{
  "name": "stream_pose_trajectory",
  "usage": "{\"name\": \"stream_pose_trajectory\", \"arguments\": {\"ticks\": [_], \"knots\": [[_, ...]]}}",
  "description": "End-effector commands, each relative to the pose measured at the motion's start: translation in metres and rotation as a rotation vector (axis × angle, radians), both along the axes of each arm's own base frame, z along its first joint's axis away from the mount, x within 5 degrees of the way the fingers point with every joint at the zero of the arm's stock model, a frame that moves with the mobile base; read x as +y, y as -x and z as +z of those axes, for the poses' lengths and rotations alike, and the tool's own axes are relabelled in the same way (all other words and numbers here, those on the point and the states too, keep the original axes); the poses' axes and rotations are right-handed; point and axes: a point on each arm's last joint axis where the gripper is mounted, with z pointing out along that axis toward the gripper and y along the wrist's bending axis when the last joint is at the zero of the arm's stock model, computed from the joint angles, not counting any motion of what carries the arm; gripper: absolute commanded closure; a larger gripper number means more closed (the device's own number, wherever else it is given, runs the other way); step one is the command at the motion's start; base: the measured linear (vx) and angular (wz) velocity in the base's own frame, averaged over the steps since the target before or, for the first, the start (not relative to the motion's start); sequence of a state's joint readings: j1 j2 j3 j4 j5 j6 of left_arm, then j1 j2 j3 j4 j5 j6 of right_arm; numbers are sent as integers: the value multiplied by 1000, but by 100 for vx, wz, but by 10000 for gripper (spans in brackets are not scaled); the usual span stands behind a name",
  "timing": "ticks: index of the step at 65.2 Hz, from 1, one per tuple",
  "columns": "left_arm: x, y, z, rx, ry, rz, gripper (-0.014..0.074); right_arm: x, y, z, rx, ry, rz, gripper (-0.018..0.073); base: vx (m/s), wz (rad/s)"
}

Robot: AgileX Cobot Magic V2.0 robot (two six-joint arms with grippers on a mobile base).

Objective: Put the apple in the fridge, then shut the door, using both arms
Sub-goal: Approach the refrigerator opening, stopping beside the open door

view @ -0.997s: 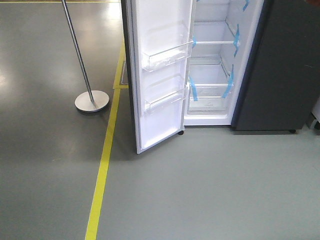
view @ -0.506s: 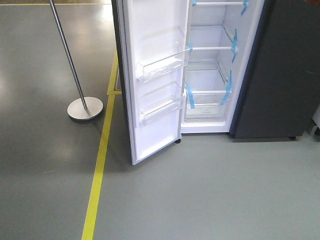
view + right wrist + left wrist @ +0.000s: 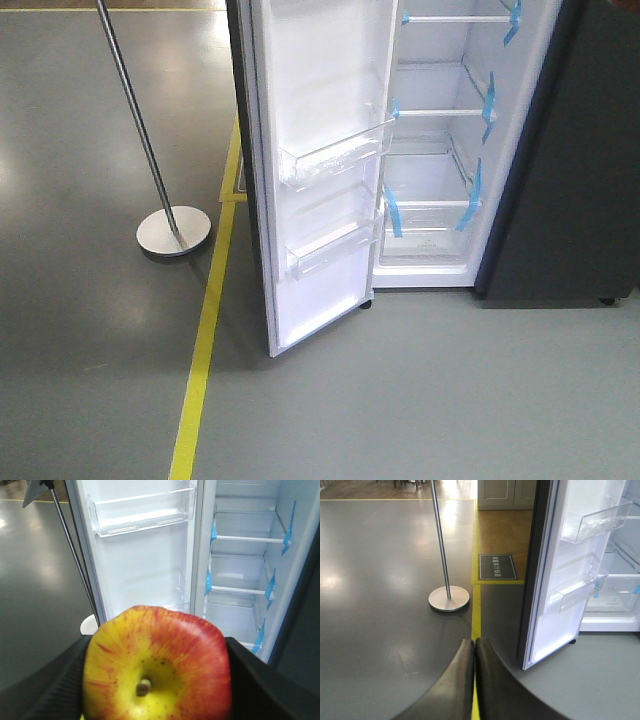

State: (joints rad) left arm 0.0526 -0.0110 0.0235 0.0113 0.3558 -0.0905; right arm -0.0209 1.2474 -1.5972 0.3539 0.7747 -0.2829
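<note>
Fingers [image 3: 462, 680] of left gripper [image 3: 474, 677] pressed together, empty; right gripper [image 3: 157, 680] clamped on apple [image 3: 165, 645], door [image 3: 145, 555] open at 11 o'clock, fridge [image 3: 250, 570] at 1 o'clock; placing and closing both pending.

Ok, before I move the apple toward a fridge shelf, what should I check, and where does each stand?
1. Grip on apple: ok, seated between the right gripper fingers.
2. Door open: ok, swung wide.
3. Fridge shelves: ok, the visible ones look bare.
4. Left gripper free for the door: ok, shut and holding nothing.
5. Pole clear of the door: ok, it stands apart from it.
6. Clearance between the right gripper and the door edge: cannot tell from these views.
</note>
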Motion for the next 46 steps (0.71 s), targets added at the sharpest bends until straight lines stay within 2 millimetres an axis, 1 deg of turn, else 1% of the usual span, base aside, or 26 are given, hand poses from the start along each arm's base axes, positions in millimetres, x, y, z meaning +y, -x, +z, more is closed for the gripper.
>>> {"name": "stream_pose_trajectory", "arguments": {"ticks": [1, 46], "knots": [[0, 0, 13, -101, 3, -2, 603, -2, 11, 22, -135, -19, -20, 401, 19, 5], [0, 0, 13, -101, 3, -2, 603, -2, 11, 22, -135, -19, -20, 401, 17, 3]]}}
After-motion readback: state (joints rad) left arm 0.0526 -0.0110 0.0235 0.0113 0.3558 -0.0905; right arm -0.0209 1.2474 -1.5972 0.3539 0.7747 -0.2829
